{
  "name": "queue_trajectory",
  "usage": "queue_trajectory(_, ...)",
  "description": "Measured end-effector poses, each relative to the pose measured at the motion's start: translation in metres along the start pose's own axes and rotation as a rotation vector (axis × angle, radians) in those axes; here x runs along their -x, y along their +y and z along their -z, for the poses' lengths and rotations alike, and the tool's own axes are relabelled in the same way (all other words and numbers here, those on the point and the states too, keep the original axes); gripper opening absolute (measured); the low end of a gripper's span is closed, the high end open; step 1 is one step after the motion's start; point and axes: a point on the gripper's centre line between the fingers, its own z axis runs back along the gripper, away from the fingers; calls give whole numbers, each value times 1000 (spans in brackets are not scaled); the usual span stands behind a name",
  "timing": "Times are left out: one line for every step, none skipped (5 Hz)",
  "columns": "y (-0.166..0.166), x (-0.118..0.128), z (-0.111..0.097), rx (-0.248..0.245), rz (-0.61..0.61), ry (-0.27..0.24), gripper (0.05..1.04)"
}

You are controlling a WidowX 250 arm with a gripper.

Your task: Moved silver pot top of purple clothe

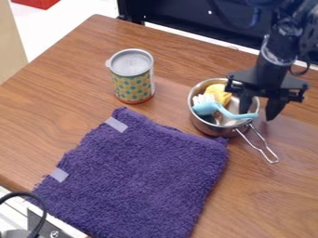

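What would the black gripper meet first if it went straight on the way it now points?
Most likely the handle of the blue brush or the rim of the silver pot: the gripper points down there, fingers apart. Depth is unclear from this view.

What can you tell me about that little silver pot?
The pot is round, shiny and metal-looking, with a long wire-loop handle pointing toward the lower right. It sits upright and uncovered on the wooden table, beside the purple cloth's upper right corner; whether they touch is unclear. Inside are a yellow object and a light-blue brush whose handle reaches the rim. The robot's open gripper appears to straddle its right rim.
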Motion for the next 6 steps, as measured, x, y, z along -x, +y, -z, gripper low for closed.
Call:
queue_trajectory(0,-4,-13,57,-12,-32,934)
queue_trajectory(-2,-8,-26,107,-27,-43,999)
queue_trajectory(4,-3,-46,160,-14,-55,998)
queue_trajectory(25,17,-54,192,119,-17,998)
queue_trajectory(53,32,-62,203,274,3,998)
queue_trajectory(86,46,-60,262,399,-13,998)
